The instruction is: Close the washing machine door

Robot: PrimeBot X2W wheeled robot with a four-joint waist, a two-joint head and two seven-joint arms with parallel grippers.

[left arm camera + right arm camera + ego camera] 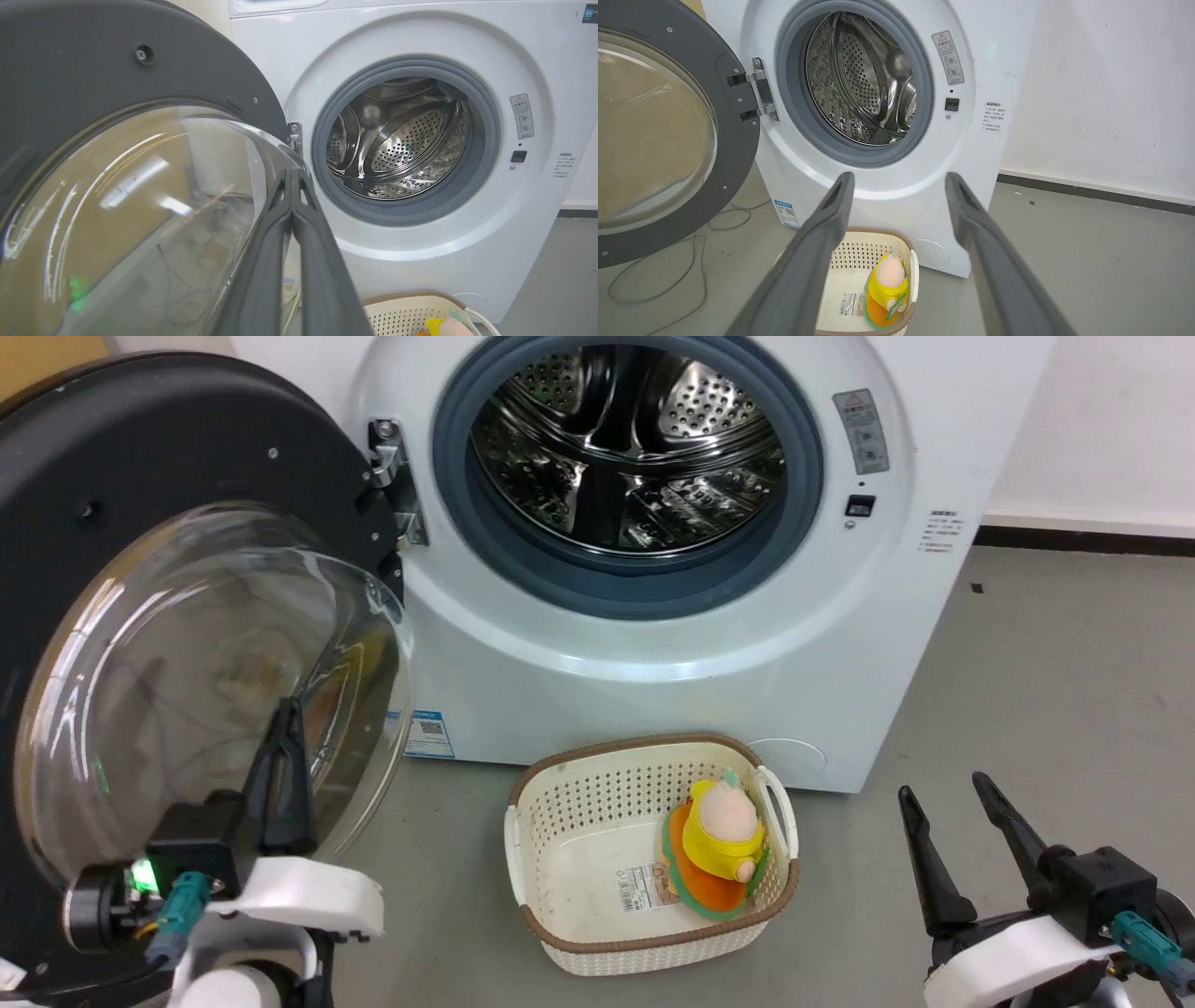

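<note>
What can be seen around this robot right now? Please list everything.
washing machine: one, white, centre, steel drum exposed
washing machine door: one, black rim with clear glass, swung open at left
basket: one, cream with brown rim, on the floor before the machine
plush toy: one, yellow, orange and pink, in the basket's right side
cable: one, grey, on the floor below the door
left gripper: one, dark, shut, at the door glass
right gripper: one, dark, open, lower right
</note>
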